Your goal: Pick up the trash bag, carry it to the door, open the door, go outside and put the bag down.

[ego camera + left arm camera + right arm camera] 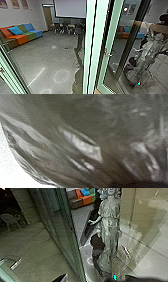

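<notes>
Because the glossy dark plastic trash bag (82, 121) looks soft and slippery, its neck likely holds best; neither gripper's state can be told.

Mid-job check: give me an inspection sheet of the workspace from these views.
Surface: smooth grey floor with bright reflections
Job's things: dark, glossy plastic trash bag, close to the left wrist camera; pale-green-framed glass door with a handle
Clutter: small dark spot on the floor, too unclear to name
Pincers: cannot tell whether open or shut
Cables: nothing seen
Surroundings: orange, green and blue sofa; white hanging screen; grey robed statue
</notes>
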Available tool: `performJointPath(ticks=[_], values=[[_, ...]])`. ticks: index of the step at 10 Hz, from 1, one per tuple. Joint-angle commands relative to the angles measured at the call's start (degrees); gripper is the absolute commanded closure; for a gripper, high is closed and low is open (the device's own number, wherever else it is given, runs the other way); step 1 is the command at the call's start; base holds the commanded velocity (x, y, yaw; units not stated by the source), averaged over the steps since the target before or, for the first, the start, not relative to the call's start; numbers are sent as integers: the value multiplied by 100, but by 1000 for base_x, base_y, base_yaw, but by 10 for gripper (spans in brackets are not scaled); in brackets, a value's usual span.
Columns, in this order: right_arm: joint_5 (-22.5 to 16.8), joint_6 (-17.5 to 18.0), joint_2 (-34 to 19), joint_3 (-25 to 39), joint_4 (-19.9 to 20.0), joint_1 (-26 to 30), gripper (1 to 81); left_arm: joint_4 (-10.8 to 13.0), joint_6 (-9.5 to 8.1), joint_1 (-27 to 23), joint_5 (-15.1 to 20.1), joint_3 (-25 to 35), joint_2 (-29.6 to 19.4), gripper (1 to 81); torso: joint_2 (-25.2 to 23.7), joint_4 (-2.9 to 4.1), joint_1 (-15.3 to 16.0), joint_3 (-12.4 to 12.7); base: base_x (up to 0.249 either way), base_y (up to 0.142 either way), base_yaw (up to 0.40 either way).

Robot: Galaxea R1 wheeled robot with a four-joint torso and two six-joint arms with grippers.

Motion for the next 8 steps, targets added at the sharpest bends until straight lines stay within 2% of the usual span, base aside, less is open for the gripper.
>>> performJointPath(ticks=[1, 3, 6, 8], values=[[10, 1, 3, -1, -125, 622, 10, -21, 2, -213, 446, 12, 32, 811, 0, 0, 0, 0, 0, 0, 0], [54, -25, 38, -106, -281, 586, 10, -21, 2, -213, 446, 12, 23, 811, 0, 0, 0, 0, 0, 0, 0], [99, -140, 161, -343, -952, 1087, 10, -39, 2, -213, 446, 12, 40, 811, 0, 0, 0, 0, 0, 0, 0], [81, -131, 319, -457, -1459, 1061, 10, -56, -6, -213, 446, 12, 40, 811, 0, 0, 0, 0, 0, 0, 0]])
